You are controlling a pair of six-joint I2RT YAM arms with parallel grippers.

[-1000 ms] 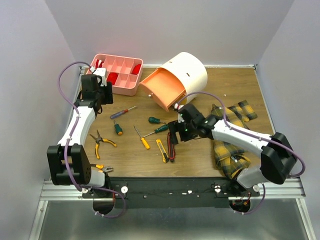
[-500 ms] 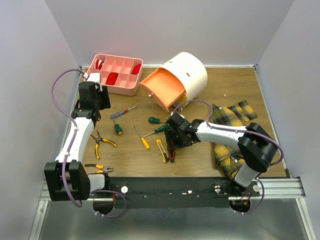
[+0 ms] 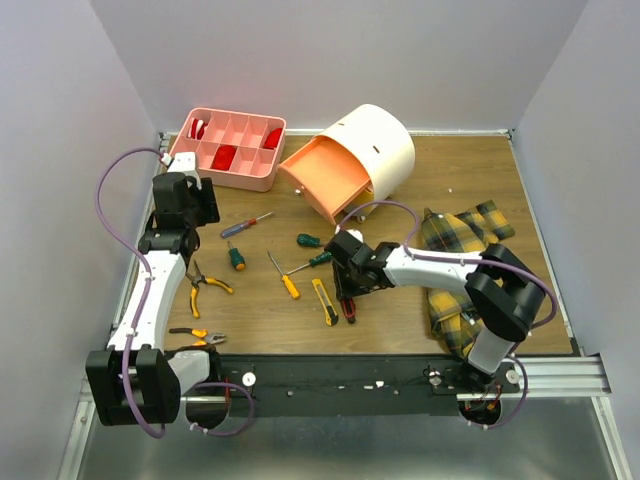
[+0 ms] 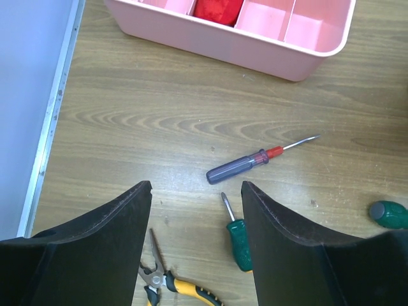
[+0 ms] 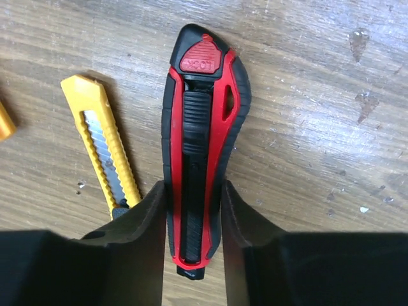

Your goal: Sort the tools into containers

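Observation:
My right gripper (image 3: 347, 292) (image 5: 193, 188) is shut on a red and black utility knife (image 5: 201, 121) (image 3: 347, 306); both fingers press its sides while it lies flat on the table. A yellow utility knife (image 5: 105, 146) (image 3: 324, 301) lies just left of it. Left of the table's middle, my left gripper (image 3: 192, 212) (image 4: 196, 186) hangs open and empty above the wood, near a purple screwdriver (image 4: 236, 167) (image 3: 245, 226). The pink compartment tray (image 3: 232, 182) (image 4: 255, 51) is at the back left. The cream drawer unit (image 3: 385, 145) stands beside it with its orange drawer (image 3: 325, 180) pulled out.
Loose on the table: a short green screwdriver (image 3: 236, 257) (image 4: 239, 242), two more green screwdrivers (image 3: 312, 241), a yellow-handled screwdriver (image 3: 284, 277), yellow pliers (image 3: 200, 285) (image 4: 172, 284) and another pair (image 3: 195, 336). A plaid cloth (image 3: 455, 260) lies at the right. Red items (image 4: 217, 7) sit in the tray.
My right gripper has moved left and down onto the red utility knife and closed on it. My left gripper has drawn back from the pink tray toward the near side.

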